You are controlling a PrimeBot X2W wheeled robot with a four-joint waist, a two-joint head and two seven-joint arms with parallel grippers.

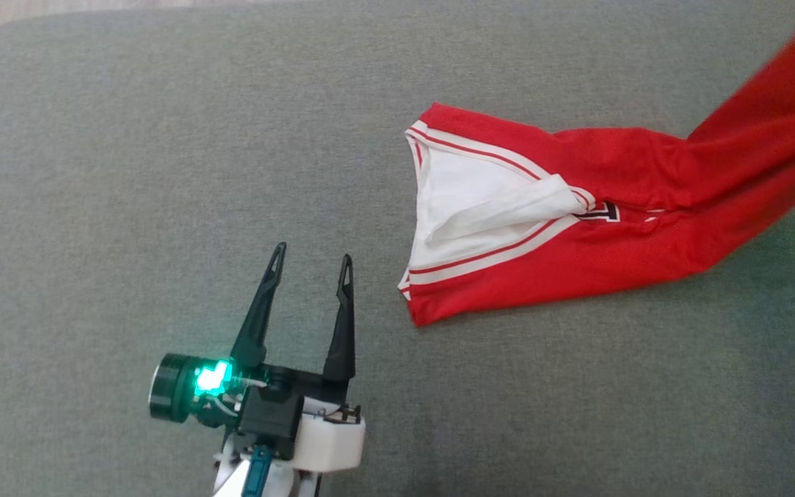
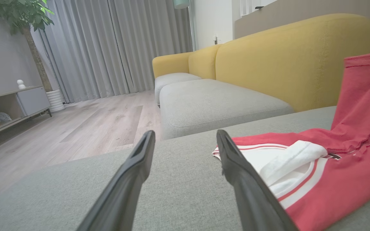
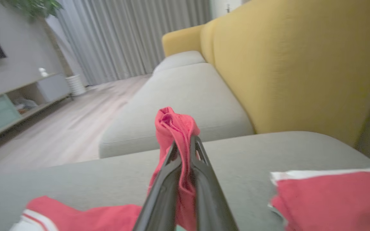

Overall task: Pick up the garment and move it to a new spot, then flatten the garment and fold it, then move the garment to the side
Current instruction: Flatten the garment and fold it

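Ok, my R hand [image 3: 185, 141] pinches a bunched end of the red garment [image 1: 611, 166], raised above the right side of the grey seat [image 1: 163, 172]; the rest lies flat. L hand [image 1: 311, 266] is spread, near the white-trimmed opening, not touching.

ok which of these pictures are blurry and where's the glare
Head view: mostly sharp, but the shirt smears at its raised far-right end, and the green lamp at lower left blooms into glare. Left wrist view: crisp and evenly lit. Right wrist view: soft and dimmer all over, shirt included.
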